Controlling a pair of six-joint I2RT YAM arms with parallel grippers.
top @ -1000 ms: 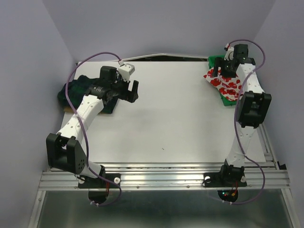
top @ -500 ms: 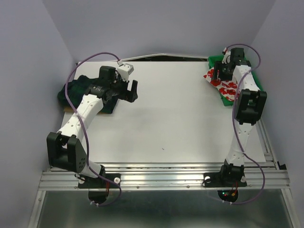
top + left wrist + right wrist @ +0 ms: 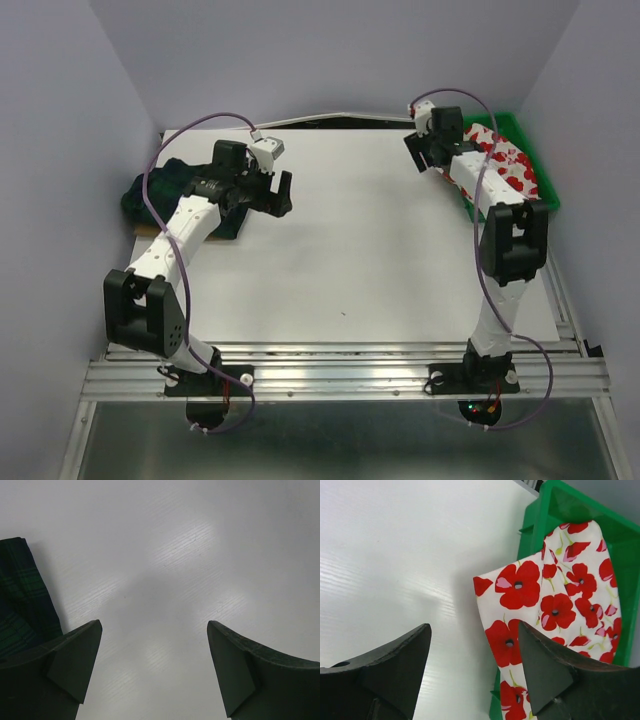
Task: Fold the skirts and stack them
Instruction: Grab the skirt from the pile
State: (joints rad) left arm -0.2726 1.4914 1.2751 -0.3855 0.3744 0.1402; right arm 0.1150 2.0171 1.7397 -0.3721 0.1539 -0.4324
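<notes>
The dark green and navy plaid skirt (image 3: pixel 150 195) lies bunched at the table's left edge; a corner of it (image 3: pixel 20 600) shows in the left wrist view. My left gripper (image 3: pixel 283 190) (image 3: pixel 154 624) hovers open just right of it over bare table. The white skirt with red poppies (image 3: pixel 505 165) (image 3: pixel 555 605) lies in the green tray (image 3: pixel 545 185) (image 3: pixel 560 500), with one corner hanging over the tray's left wall. My right gripper (image 3: pixel 418 152) (image 3: pixel 474 627) is open just left of that corner, nothing between its fingers.
The white table top (image 3: pixel 350 240) stretches between the two arms. The green tray sits at the back right against the wall. Purple cables loop above both arms. A metal rail (image 3: pixel 340 375) runs along the near edge.
My right gripper has swung left off the tray, out over the table's back edge. The poppy skirt still lies in the tray. The left arm has barely moved.
</notes>
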